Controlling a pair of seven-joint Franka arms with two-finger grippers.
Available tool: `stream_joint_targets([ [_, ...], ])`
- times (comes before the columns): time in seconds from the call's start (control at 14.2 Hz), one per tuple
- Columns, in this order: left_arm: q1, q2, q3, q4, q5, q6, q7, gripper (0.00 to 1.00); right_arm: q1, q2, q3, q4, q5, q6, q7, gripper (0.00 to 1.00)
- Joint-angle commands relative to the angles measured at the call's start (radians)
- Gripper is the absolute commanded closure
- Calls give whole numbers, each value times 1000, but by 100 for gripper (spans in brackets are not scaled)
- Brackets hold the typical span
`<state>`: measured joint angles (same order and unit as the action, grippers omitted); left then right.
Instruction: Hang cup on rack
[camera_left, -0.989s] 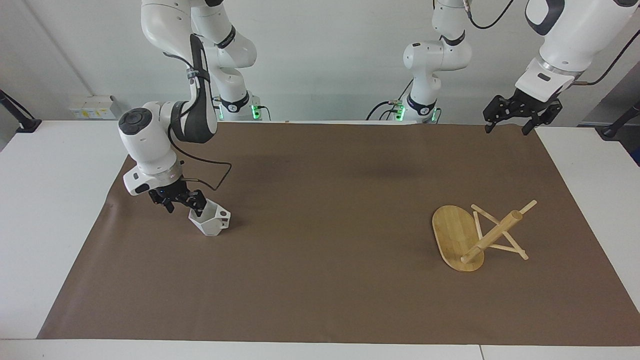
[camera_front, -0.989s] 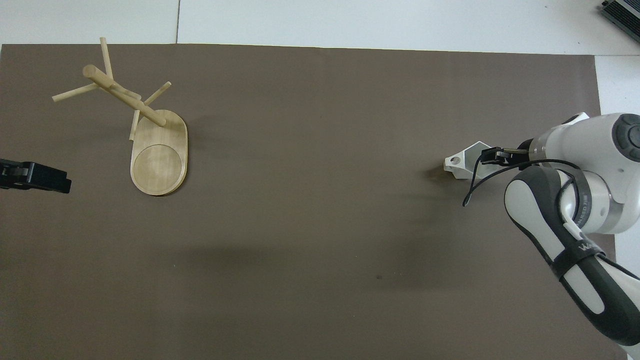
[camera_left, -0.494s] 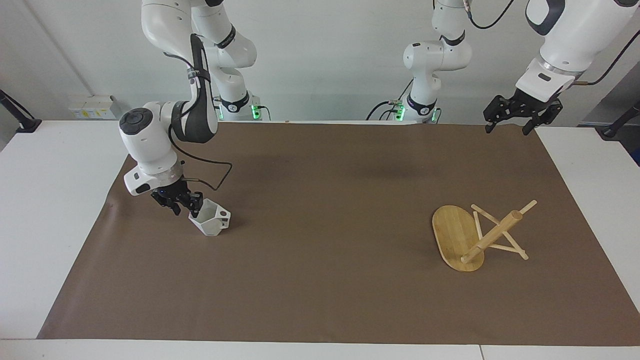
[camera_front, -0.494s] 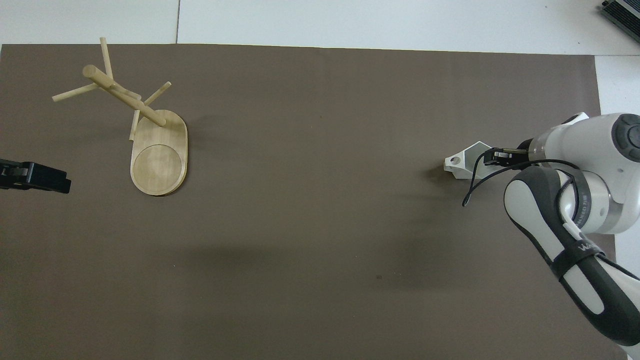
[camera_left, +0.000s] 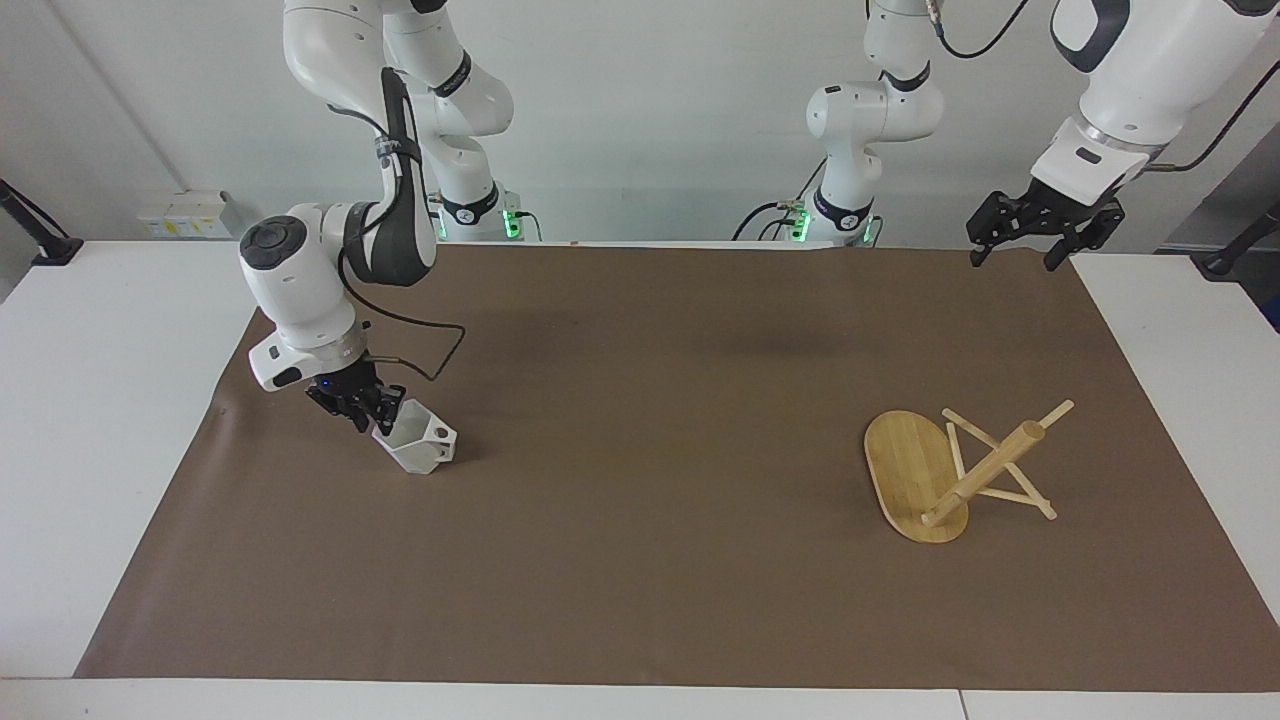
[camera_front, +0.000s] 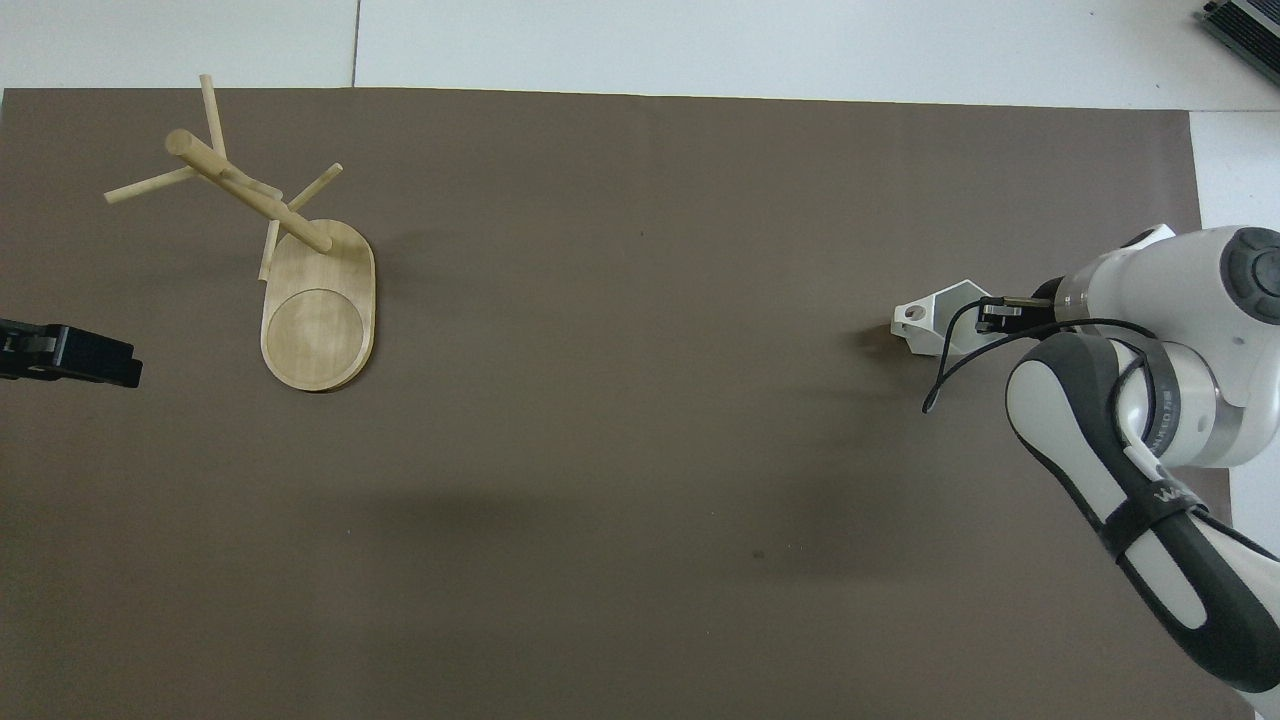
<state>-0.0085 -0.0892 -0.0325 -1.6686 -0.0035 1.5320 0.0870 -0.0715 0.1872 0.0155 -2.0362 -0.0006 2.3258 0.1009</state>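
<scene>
while scanning from the right arm's end of the desk (camera_left: 120, 400), found the right claw (camera_left: 372, 408) low over the cup (camera_left: 418, 446), closing on its rim wall. noted the cup tipped, touching the desk, handle turned away from the claw. saw nothing inside the cup, though partly hidden by the claw. judged the step as the pickup, grip still closing, no lift yet. next, likely called for a lift and a carry across toward the rack (camera_left: 945, 470), handle hole lined up with a peg. found the rack standing well apart, toward the left arm's end, every peg bare. last, found the left claw (camera_left: 1012, 258) waiting with fingers spread, raised over the left arm's end of the desk.
</scene>
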Motion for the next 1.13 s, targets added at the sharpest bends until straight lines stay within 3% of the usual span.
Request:
stream_joint_targets([
  [0.0, 7, -11, -4, -10, 14, -10, -1, 0, -2, -2, 6, -9, 16, 23, 13, 77],
  [0.49, 12, -14, -1, -10, 14, -49, -10, 0, -2, -2, 8, -7, 16, 20, 13, 100],
  [1.06, -2, -46, -6, -63, 14, -62, -171, 0, -2, 3, 14, 14, 17, -2, 11, 100],
])
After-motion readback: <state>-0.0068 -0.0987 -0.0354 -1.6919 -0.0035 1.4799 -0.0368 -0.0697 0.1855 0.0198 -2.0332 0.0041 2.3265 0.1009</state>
